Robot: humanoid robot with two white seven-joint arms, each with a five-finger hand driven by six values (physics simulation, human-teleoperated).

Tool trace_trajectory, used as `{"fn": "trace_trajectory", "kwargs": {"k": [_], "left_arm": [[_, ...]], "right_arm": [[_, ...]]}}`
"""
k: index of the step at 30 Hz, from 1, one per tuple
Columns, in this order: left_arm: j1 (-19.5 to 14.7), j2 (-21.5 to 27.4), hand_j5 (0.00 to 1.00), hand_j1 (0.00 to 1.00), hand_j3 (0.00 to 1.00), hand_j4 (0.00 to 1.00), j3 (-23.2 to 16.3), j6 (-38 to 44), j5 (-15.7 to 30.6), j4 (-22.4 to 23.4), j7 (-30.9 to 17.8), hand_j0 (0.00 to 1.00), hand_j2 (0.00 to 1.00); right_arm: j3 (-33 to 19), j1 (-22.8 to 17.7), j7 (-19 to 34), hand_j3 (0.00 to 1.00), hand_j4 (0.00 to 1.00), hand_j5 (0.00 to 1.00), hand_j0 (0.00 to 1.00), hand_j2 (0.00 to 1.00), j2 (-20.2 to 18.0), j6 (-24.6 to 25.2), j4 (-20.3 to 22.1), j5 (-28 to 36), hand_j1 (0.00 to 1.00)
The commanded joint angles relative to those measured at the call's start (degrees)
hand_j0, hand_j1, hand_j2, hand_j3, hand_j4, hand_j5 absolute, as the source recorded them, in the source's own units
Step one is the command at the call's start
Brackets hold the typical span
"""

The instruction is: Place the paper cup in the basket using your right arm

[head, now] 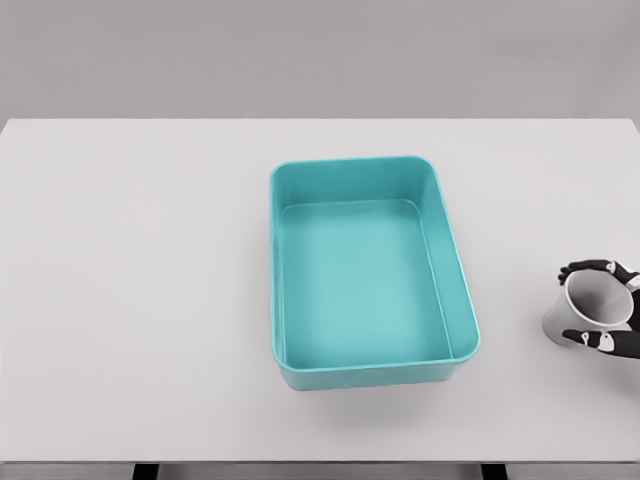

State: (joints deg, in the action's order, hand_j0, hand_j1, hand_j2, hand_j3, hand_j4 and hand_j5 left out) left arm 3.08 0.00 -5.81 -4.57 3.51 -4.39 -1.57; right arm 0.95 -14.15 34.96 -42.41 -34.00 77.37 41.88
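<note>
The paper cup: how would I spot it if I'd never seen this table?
Start at the teal basket in the middle of the white table. Look right, to the table's edge: the grey paper cup sits there between the right hand's dark fingers.

Smooth teal plastic basket (372, 372) with a faint sheen, matt white table (130, 300), matt grey paper cup (590, 305).
</note>
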Motion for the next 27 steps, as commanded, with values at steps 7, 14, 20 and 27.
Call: {"fn": "trace_trajectory", "kwargs": {"k": [7,14,20,27], "left_arm": [[0.0,0.0,1.0,1.0,1.0,1.0,0.01,0.0,0.0,-0.01,-0.01,1.0,1.0],[0.0,0.0,1.0,1.0,1.0,1.0,0.01,0.0,0.0,-0.01,-0.01,1.0,1.0],[0.0,0.0,1.0,1.0,1.0,1.0,0.01,0.0,0.0,-0.01,-0.01,1.0,1.0],[0.0,0.0,1.0,1.0,1.0,1.0,0.01,0.0,0.0,-0.01,-0.01,1.0,1.0]], "right_arm": [[-0.16,1.32,0.04,0.5,0.5,0.5,0.5,0.5,-0.48,-0.71,2.17,-2.06,0.5],[-0.25,3.6,0.04,0.5,0.5,0.5,0.5,0.5,-0.39,-0.63,3.13,-4.35,0.5],[-0.16,5.98,0.04,0.45,0.45,0.45,0.45,0.45,-0.3,-0.63,3.13,-5.14,0.45],[-0.07,8.88,0.04,0.46,0.46,0.46,0.46,0.46,0.22,-0.45,4.89,-6.98,0.46]]}}
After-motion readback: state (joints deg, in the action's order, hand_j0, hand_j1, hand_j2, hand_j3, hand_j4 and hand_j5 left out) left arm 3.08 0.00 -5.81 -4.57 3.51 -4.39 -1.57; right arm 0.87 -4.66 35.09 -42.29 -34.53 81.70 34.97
